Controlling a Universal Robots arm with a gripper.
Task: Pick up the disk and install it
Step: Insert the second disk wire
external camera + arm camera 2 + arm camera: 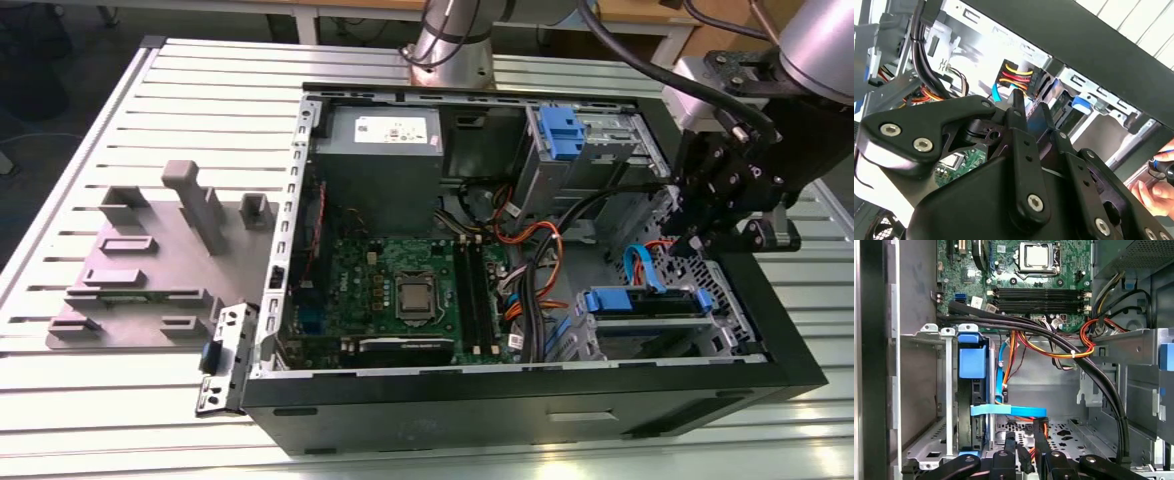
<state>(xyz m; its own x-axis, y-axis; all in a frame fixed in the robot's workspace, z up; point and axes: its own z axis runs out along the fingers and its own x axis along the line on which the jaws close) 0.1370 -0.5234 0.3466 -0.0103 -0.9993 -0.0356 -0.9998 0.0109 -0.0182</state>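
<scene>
Exterior view: the hand [697, 240] hangs over the open computer case [534, 400] at the exterior view's right, just above the near-right drive cage [667, 345]. The disk [641, 300] already sits in that cage, its blue rails showing. In the first wrist view the disk [973, 370] stands edge-on in the cage, with a blue data cable [1009, 410] running across just beside it and the hand [1025, 456] close to that cable. I cannot tell how far open the hand is or whether it holds anything. Judged step: install end, disk seated or nearly so. The next move calls for care around the black cable bundle [1064, 345] and clearing the cage wall.
</scene>
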